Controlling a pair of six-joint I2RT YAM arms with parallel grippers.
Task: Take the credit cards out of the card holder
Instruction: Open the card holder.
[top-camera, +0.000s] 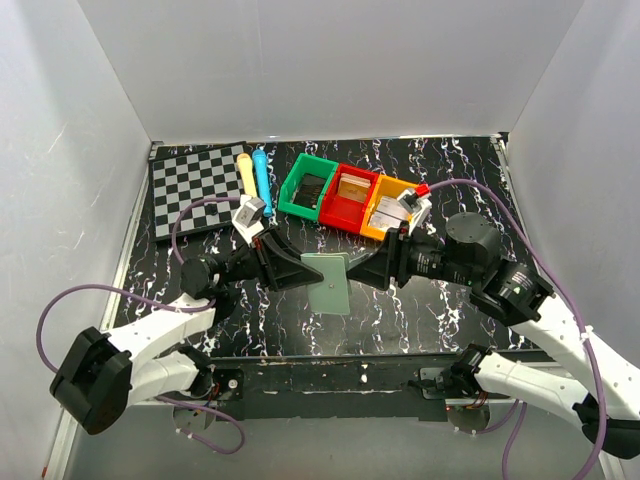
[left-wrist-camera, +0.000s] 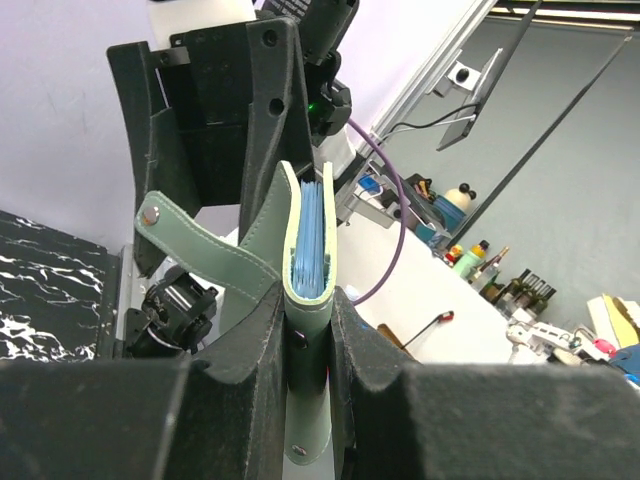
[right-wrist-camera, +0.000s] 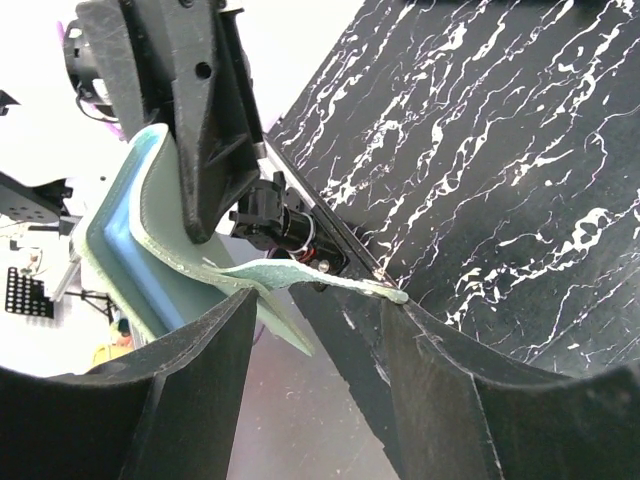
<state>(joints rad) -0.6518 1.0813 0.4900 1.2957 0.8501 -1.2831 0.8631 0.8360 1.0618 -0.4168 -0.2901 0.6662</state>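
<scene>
The card holder (top-camera: 330, 283), a pale green-blue flat sleeve, hangs above the table at the middle. My left gripper (top-camera: 308, 272) is shut on its left edge. In the left wrist view the holder (left-wrist-camera: 305, 330) stands edge-on between my jaws, with blue credit card edges (left-wrist-camera: 312, 235) showing in its open top and a strap with a snap (left-wrist-camera: 200, 243) hanging left. My right gripper (top-camera: 364, 268) is open at the holder's right edge. In the right wrist view (right-wrist-camera: 325, 300) the strap (right-wrist-camera: 300, 272) lies across its fingertips. No card is outside the holder.
Green (top-camera: 307, 187), red (top-camera: 350, 197) and orange (top-camera: 388, 208) bins stand in a row behind the grippers, with items inside. A chessboard (top-camera: 195, 185) lies at the back left, with a yellow tube (top-camera: 245, 172) and a blue tube (top-camera: 262, 172) beside it.
</scene>
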